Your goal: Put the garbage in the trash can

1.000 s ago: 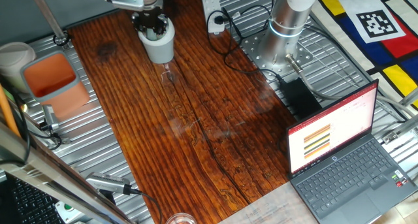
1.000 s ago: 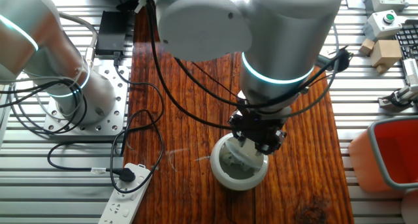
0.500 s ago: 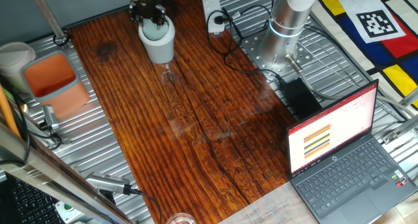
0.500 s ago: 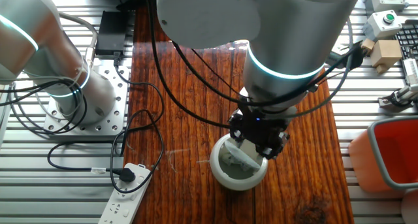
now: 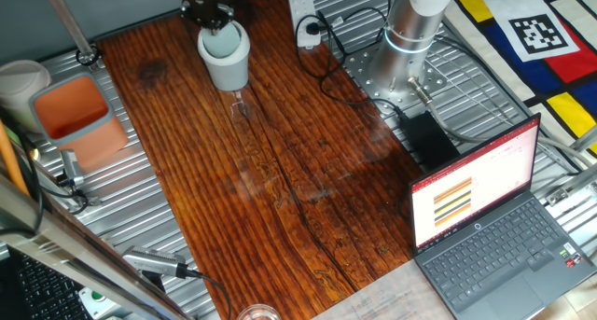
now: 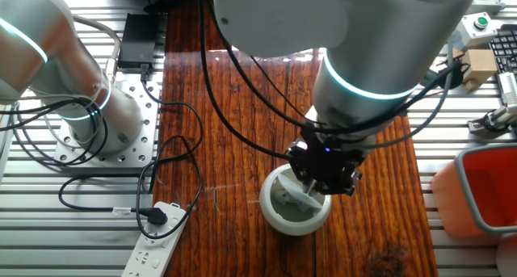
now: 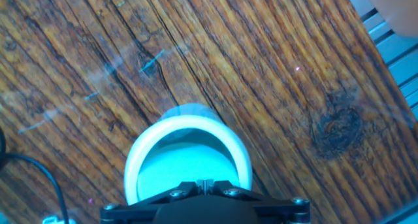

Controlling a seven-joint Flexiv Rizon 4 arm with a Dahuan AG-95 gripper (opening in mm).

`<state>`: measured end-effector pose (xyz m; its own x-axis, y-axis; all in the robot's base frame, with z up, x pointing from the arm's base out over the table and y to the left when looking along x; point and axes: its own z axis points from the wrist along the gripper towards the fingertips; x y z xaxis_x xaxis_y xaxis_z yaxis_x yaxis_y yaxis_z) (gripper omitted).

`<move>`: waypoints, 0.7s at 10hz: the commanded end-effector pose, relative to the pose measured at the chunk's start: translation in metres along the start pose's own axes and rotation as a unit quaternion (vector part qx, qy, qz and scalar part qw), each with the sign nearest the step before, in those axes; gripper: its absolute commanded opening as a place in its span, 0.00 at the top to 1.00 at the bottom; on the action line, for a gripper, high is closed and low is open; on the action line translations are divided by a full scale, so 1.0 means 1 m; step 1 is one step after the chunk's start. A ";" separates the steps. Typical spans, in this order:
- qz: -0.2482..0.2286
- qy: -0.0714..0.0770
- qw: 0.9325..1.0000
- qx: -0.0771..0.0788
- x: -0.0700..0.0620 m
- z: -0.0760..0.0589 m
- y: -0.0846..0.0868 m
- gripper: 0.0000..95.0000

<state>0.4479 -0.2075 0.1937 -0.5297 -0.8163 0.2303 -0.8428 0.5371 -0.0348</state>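
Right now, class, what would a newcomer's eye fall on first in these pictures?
First, the big silver robot arm looming over the dark wooden table, its hand just above the rim of the light-grey trash can near the table's far end. Next, the open laptop with its bright screen at the near right, and the orange-lined bin off the table's left edge.

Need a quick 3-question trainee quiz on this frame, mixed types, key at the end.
1. True or false: the claw is directly above the grey trash can.
2. Multiple choice: the rectangular bin with the orange inside stands
A. on the wooden tabletop
B. on the metal slats beside the wood
C. on the laptop
3. Fill in: the trash can stands ____ on the wood (upright / tipped over).

Key: 1 true; 2 B; 3 upright.
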 end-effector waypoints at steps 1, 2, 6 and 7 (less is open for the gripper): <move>-0.005 0.008 1.000 -0.003 0.003 -0.002 0.000 1.00; -0.006 0.008 1.000 -0.004 0.005 -0.002 -0.001 1.00; -0.009 0.011 1.000 -0.003 0.006 0.002 -0.002 1.00; -0.009 0.011 1.000 -0.003 0.006 0.005 -0.002 1.00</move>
<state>0.4447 -0.2151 0.1896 -0.5126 -0.8209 0.2517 -0.8513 0.5241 -0.0244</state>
